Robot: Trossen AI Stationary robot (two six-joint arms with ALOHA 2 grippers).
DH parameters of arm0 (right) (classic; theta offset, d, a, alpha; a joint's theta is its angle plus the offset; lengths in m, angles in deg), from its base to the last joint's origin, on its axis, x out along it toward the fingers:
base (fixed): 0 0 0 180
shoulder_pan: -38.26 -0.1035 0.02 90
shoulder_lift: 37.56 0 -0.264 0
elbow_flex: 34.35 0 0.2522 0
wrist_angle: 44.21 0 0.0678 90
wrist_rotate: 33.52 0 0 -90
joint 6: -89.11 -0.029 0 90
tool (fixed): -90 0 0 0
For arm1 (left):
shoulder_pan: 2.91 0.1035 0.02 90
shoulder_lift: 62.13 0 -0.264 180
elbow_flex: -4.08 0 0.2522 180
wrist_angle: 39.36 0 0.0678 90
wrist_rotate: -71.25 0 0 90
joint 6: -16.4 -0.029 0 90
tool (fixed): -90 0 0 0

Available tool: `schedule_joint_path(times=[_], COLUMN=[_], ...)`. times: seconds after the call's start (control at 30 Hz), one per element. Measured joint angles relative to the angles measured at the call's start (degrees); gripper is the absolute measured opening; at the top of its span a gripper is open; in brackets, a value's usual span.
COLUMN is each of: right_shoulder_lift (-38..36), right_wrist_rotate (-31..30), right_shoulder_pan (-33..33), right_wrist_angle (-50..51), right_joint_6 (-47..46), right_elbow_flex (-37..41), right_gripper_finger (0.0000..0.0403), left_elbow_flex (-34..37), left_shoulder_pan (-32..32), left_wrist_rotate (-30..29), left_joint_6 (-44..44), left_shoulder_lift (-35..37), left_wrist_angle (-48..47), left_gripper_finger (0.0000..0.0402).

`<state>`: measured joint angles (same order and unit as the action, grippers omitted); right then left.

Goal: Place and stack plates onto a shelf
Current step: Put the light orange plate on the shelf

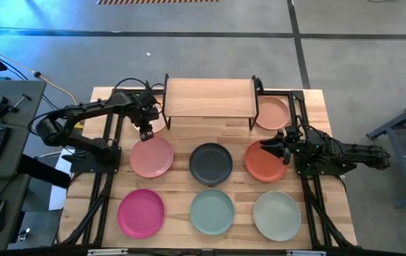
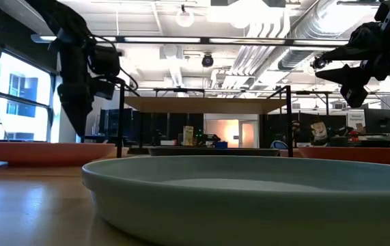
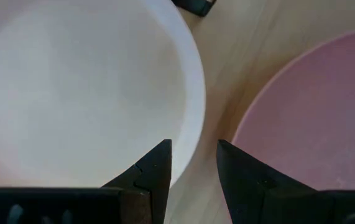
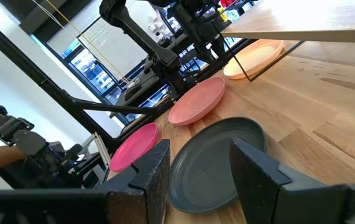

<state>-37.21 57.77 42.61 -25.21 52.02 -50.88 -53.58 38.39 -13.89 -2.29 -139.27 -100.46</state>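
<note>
1. I see the small low shelf (image 1: pixel 209 97), a light wooden board on thin black metal legs, at the far middle of the butcher-block wooden counter (image 1: pixel 316 107), with nothing on its board; no plate is stacked yet, so I judge the task barely begun
2. The round matte plates lie apart in rows, which I take as deliberate so each rim can be reached: the pale pink plate (image 1: pixel 151 156), charcoal plate (image 1: pixel 211 163) and terracotta plate (image 1: pixel 265 161) in the middle row, then the magenta plate (image 1: pixel 141 212), pale teal plate (image 1: pixel 212 211) and off-white plate (image 1: pixel 276 215) in the near row
3. A peach plate (image 1: pixel 271 112) sits just beside the shelf's right legs, and a whitish plate (image 3: pixel 71 87) just beside its left legs, mostly under my left arm in the overhead view
4. My left pincer (image 1: pixel 146 132) hangs above the strip of counter between that whitish plate and the pale pink one; its fingers are spread and hold nothing, with the whitish rim right by one fingertip, so I read this as lining up for a rim grasp
5. My right pincer (image 1: pixel 271 150) hovers over the terracotta plate's far-left edge, spread and empty, and looks across at the charcoal plate
</note>
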Motion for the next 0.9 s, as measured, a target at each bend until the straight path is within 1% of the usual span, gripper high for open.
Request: schedule_joint_path(times=[0.2, 0.4, 0.73, 0.9], right_shoulder_lift=[0.0, 0.0, 0.0, 0.0], right_wrist_rotate=[0.0, 0.0, 0.0, 0.0], right_shoulder_pan=[0.0, 0.0, 0.0, 0.0], right_wrist_angle=[0.0, 0.0, 0.0, 0.0], right_joint_6=[0.0, 0.0, 0.0, 0.0], right_elbow_flex=[0.0, 0.0, 0.0, 0.0], right_gripper_finger=[0.0147, 0.0147, 0.0147, 0.0147], left_elbow_flex=[0.0, 0.0, 0.0, 0.0], left_shoulder_pan=[0.9, 2.5, 2.6, 2.6], left_wrist_rotate=[0.3, 3.8, 6.2, 6.4], left_joint_6=[-2.1, -2.6, -4.4, -5.0], left_shoulder_lift=[-2.0, -4.3, -7.6, -8.4], left_wrist_angle=[1.4, 2.8, 5.0, 5.8], left_gripper_finger=[0.0117, 0.0117, 0.0117, 0.0117])
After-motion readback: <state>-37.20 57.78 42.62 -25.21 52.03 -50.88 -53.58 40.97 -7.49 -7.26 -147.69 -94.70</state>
